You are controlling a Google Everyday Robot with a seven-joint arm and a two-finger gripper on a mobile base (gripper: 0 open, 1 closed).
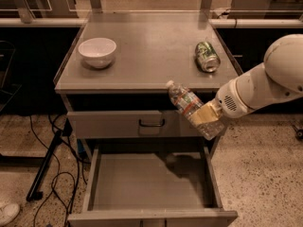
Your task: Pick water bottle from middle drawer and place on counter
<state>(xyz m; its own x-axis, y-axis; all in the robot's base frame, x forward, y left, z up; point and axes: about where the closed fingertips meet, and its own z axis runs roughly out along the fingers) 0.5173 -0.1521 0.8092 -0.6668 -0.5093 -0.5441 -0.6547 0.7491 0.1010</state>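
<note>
The water bottle [185, 103] is clear with a white cap and a red-banded label. It is tilted, cap up and to the left, in the air in front of the counter's front edge. My gripper [205, 117] is shut on its lower half, reaching in from the right on the white arm [270, 82]. The middle drawer [149, 183] is pulled open below, its grey floor bare with the bottle's shadow on it. The counter [147, 51] is the flat grey top just behind and above the bottle.
A white bowl [97, 52] stands at the counter's left. A green drink can [207, 56] lies on its side at the right, near the bottle. The upper drawer front with a dark bar handle [151, 124] is closed. Cables [57, 174] lie on the speckled floor at left.
</note>
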